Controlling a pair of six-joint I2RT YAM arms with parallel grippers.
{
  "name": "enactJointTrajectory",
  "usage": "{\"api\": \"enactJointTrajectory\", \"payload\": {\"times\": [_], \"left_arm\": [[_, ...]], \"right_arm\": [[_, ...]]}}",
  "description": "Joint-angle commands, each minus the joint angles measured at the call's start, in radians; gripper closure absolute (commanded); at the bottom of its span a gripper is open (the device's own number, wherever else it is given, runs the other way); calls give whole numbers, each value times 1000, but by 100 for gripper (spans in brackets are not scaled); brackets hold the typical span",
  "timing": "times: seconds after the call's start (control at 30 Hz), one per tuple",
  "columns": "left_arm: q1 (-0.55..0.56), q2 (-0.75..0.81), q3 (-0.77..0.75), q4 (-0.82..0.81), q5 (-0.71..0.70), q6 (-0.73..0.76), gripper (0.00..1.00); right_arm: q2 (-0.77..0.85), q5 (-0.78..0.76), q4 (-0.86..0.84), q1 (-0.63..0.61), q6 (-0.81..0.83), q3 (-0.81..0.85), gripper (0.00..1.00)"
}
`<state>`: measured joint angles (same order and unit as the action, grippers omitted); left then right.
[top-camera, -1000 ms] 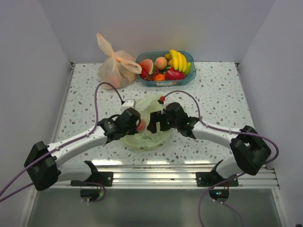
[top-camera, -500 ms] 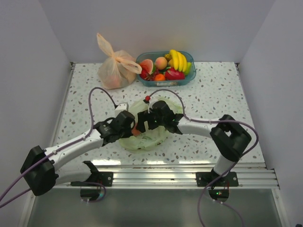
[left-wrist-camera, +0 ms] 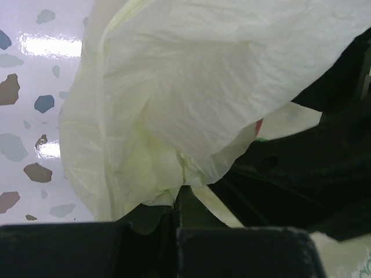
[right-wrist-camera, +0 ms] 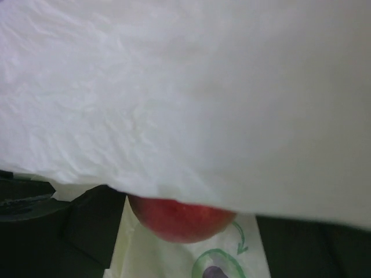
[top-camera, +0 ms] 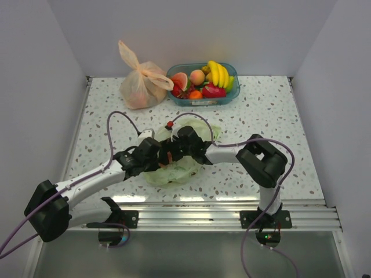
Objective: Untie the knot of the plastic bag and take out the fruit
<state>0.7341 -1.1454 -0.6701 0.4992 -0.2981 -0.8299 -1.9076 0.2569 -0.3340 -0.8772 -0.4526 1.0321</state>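
Top view: the bag (top-camera: 184,169) lies flattened on the worktop (top-camera: 272,116) at front centre, its long axis running from near left to far right, one lobe (top-camera: 212,132) reaching toward the far right. The left arm (top-camera: 93,176) and the right arm (top-camera: 227,154) converge on its left half, and their jaws meet over the film. A red-orange fruit (top-camera: 168,157) shows between them. Left wrist view: the pale green film (left-wrist-camera: 203,75) hangs in broad folds and narrows to a gathered twist (left-wrist-camera: 174,191) that runs down into the slit between the left jaws, which are closed tight on it. The black body of the right arm's wrist (left-wrist-camera: 290,174) fills the lower right, with a sliver of red (left-wrist-camera: 258,126) at the film's edge. Right wrist view: film (right-wrist-camera: 185,87) covers the upper two thirds; beneath its edge sits the round red fruit (right-wrist-camera: 179,223), resting on a printed panel of the bag with a green mark (right-wrist-camera: 223,263). The right jaws are wide open. The knot cannot be made out in any view. At the far edge stand an orange bag (top-camera: 142,81), tied ears upward, and just right of it a basket (top-camera: 231,97) of mixed fruit, both well apart from the green bag.
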Motion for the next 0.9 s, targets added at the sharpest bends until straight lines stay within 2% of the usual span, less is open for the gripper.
{"api": "enactJointTrajectory", "payload": {"times": [0.0, 0.1, 0.13, 0.23, 0.3, 0.47, 0.63, 0.73, 0.87], "left_arm": [[-10, 18, 7, -50, 10, -8, 100], [-28, 27, 7, -45, 5, 6, 100], [-35, 32, 7, -45, 5, 17, 100], [-61, 38, 3, -44, 4, 43, 100], [-75, 36, -5, -44, 1, 57, 100], [-90, 24, -32, -37, -10, 106, 100], [-93, 15, -49, -36, -16, 147, 100], [-93, 19, -51, -47, -1, 173, 100], [-93, 26, -48, -85, 51, 213, 100]], "right_arm": [[-15, 25, -68, -3, -11, 14, 19], [27, 18, -59, -2, 6, -13, 41], [59, 15, -40, -3, 12, -21, 57], [138, -18, 35, -3, 46, -38, 69], [185, -39, 103, -2, 81, -46, 71], [324, -122, 272, 0, 146, -35, 85], [449, -224, 505, 14, 259, 77, 90], [467, -330, 590, 90, 324, 176, 90], [404, -387, 602, 231, 357, 311, 90]]}}
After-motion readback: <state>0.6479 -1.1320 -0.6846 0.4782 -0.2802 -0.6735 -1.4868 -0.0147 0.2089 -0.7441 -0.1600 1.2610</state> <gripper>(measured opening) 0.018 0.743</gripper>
